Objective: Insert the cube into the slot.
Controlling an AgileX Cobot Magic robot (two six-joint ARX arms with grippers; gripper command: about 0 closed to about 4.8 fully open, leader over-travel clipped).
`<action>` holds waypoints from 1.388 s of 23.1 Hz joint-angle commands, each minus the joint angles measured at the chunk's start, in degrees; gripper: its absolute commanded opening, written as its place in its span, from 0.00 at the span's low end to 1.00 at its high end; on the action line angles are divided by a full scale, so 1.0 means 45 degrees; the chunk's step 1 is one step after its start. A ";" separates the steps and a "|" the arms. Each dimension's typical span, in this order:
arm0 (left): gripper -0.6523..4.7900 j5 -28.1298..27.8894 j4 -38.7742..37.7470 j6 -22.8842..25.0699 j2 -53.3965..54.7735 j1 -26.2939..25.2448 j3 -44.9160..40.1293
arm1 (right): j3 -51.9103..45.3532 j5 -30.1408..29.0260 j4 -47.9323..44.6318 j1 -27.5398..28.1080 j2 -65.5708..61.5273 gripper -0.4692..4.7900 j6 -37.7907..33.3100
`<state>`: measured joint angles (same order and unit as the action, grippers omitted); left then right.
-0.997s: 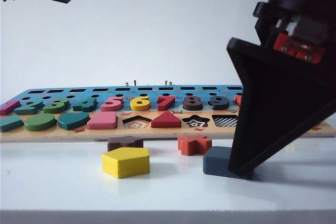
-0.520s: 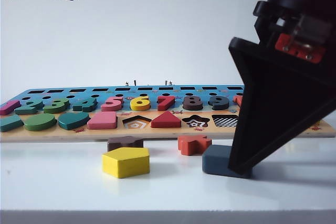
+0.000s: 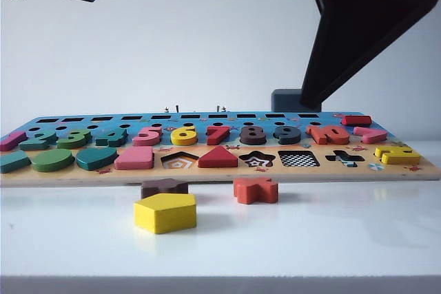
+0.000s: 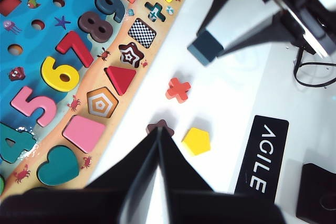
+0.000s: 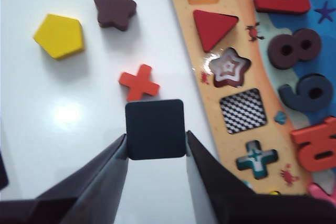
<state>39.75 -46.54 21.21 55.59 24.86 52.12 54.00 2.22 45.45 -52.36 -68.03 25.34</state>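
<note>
Right wrist view: the dark navy cube (image 5: 155, 129) is clamped between the right gripper (image 5: 156, 153) fingers, held above the table, the checkerboard slot (image 5: 242, 110) just beside. Left gripper (image 4: 159, 135) is seen closed, empty.

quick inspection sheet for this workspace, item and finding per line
surface: white table, glossy, bare in front.
job's things: dark navy flat wooden cube lifted off the table; checkerboard-floored square slot in the wooden puzzle board unfilled.
clutter: yellow pentagon block, brown star block, red cross block loose on the table.
grippers: right gripper shut on the cube, raised beside the board; left gripper shut, holding nothing, above the brown star.
cables: black cable near the right arm.
surroundings: plain white wall; black plate lettered AGILE.
</note>
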 commanded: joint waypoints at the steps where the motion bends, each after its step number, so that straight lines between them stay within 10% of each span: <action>1: 0.15 0.0019 0.0034 0.0053 -0.0039 -0.0015 0.0039 | 0.0287 0.0573 0.0209 0.0437 0.0049 0.30 0.1530; 10: 0.15 0.0019 0.0845 0.0058 -0.0039 -0.0010 0.0039 | 0.0311 0.0661 -0.1083 0.1579 -0.0515 0.30 0.5727; 32: 0.15 0.0015 0.1889 0.0058 -0.0039 -0.0010 0.0039 | 0.0296 0.0651 -0.2195 0.2234 -0.2152 0.30 0.6047</action>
<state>39.75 -38.54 21.21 55.59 24.86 52.12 55.09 5.39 36.38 -42.28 -77.60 52.36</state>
